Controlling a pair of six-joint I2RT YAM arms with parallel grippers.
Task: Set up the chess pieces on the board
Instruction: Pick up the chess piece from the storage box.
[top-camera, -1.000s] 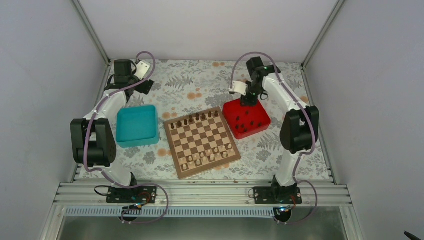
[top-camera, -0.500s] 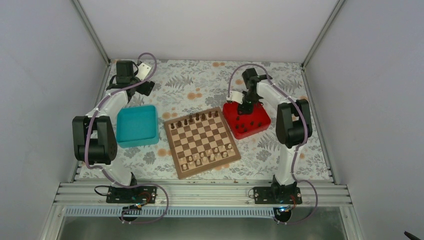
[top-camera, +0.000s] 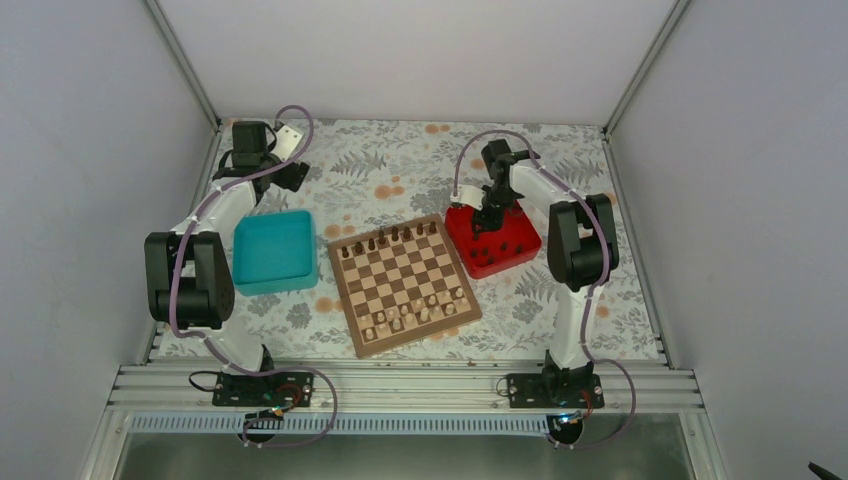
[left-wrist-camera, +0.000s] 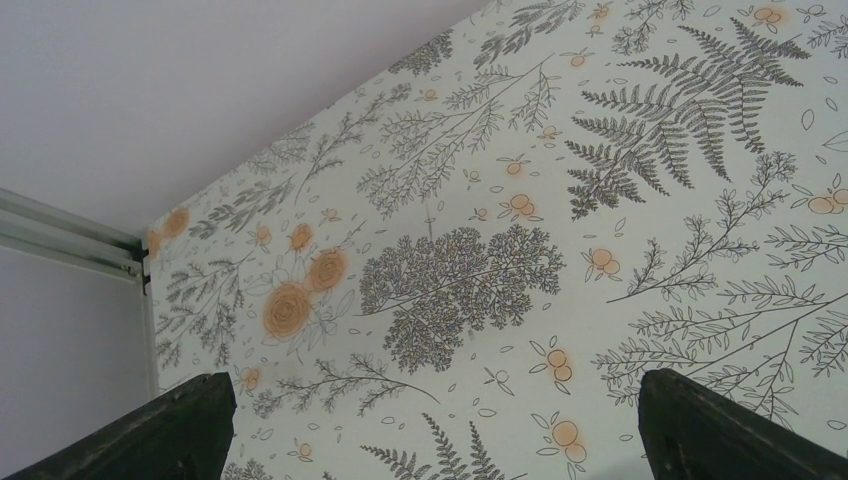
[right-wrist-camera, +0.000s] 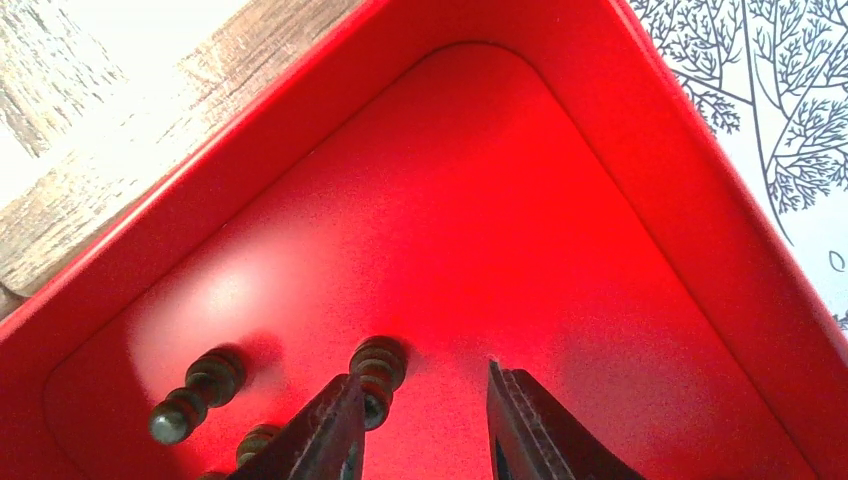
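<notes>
The chessboard (top-camera: 403, 285) lies mid-table, with dark pieces (top-camera: 385, 240) along its far row and pale pieces along its near rows. Several dark pieces (top-camera: 493, 243) are in the red tray (top-camera: 521, 254) to its right. My right gripper (top-camera: 488, 216) is down inside the tray's far corner. In the right wrist view it (right-wrist-camera: 425, 395) is open, and a dark piece (right-wrist-camera: 378, 372) stands upright by the tip of the left finger (right-wrist-camera: 330, 430). Two more dark pieces (right-wrist-camera: 195, 392) stand to the left. My left gripper (top-camera: 290, 175) is open and empty over the cloth at the far left.
A teal tray (top-camera: 273, 250) stands left of the board. The flowered cloth (left-wrist-camera: 460, 280) covers the table. Enclosure walls and posts rise at the back and sides. A corner of the board's wooden border (right-wrist-camera: 90, 190) shows beyond the red tray's rim.
My right gripper has come down into the red tray's far corner, and its forearm has folded in. The left arm has barely moved.
</notes>
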